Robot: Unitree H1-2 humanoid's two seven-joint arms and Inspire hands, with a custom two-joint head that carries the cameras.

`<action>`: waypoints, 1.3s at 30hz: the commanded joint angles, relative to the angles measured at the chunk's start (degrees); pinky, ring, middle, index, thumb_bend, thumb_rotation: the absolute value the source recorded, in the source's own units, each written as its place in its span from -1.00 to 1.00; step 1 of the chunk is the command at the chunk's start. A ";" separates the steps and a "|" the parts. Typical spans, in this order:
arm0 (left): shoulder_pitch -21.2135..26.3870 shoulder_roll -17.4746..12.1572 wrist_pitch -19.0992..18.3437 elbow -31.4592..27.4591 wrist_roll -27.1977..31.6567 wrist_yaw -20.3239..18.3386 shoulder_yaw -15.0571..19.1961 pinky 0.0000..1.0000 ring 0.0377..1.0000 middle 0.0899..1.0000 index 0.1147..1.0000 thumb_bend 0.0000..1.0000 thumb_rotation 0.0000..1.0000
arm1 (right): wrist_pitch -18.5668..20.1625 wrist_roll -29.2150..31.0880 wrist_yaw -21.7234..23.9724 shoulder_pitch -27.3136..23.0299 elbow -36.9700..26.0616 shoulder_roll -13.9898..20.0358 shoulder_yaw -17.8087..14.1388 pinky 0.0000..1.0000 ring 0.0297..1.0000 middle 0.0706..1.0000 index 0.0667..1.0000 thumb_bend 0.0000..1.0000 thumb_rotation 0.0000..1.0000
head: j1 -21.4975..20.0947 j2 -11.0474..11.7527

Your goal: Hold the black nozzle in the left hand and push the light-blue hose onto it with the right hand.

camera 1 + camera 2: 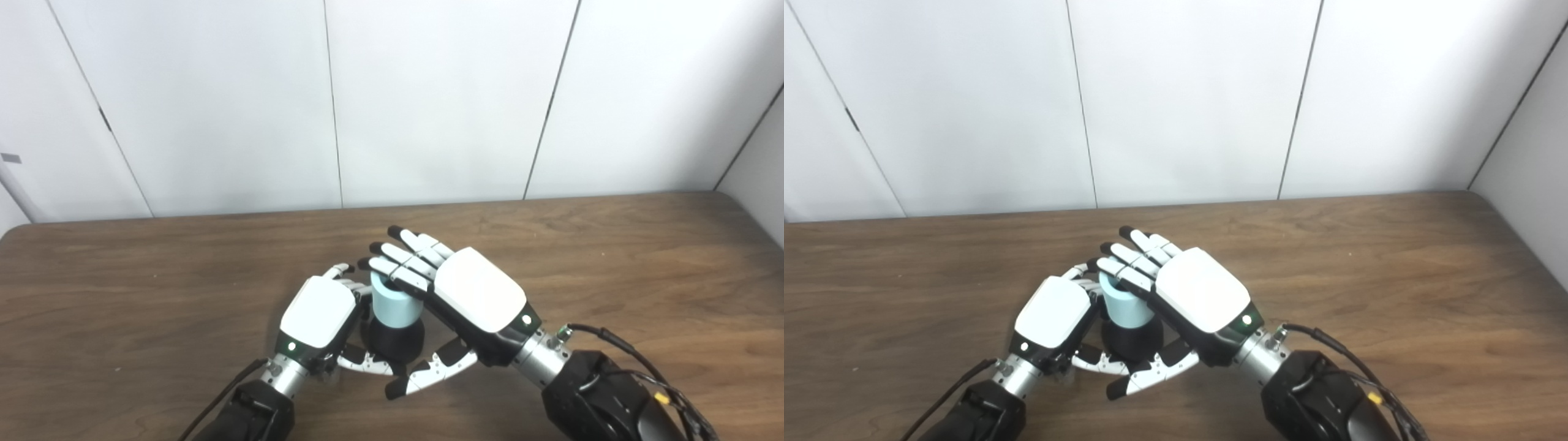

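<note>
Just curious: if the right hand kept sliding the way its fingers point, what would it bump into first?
Probably nothing soon: the right hand points up-left past the light-blue hose, over bare table toward the wall. Depth is unclear.

Light-blue hose (pixel 1127 308) stands on the black nozzle (pixel 1132 342), left hand (pixel 1053 318) and right hand (pixel 1182 294) flanking.

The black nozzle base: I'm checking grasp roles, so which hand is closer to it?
Left. The left hand curls round the black nozzle at its own height. The right hand sits higher, fingers flat over the light-blue hose top, thumb beside the nozzle.
</note>
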State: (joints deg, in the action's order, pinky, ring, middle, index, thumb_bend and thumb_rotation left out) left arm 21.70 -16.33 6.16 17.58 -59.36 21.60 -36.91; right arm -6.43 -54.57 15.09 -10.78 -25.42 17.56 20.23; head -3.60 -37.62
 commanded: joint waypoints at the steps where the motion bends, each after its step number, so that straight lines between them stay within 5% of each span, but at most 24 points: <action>1: -6.73 1.09 -0.39 5.69 -1.84 -0.92 -3.23 0.63 -0.14 -0.22 -0.13 0.01 -1.00 | -0.18 -1.46 5.40 4.62 4.20 2.68 2.68 0.85 0.94 0.81 0.71 0.86 0.63 | -0.05 -0.06; 13: -6.84 0.55 -0.83 4.62 -2.43 -1.63 -3.43 0.60 -0.11 -0.30 -0.15 0.00 -1.00 | 0.33 -0.66 3.50 6.28 5.13 3.41 4.44 0.85 0.91 0.78 0.69 0.87 0.63 | -0.16 -0.10; 39: -7.03 0.44 -0.28 3.62 -1.91 -2.09 -3.18 0.63 -0.11 -0.36 -0.12 -0.01 -1.00 | 4.28 -2.97 8.15 3.56 6.00 3.93 6.34 0.96 1.00 0.88 0.79 0.88 0.74 | -0.01 -0.04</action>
State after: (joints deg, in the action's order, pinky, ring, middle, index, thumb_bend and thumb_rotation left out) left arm 21.74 -16.49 6.14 17.02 -59.57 21.47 -36.78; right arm -3.40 -55.65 11.12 -10.56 -25.34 18.85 22.82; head -3.60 -37.62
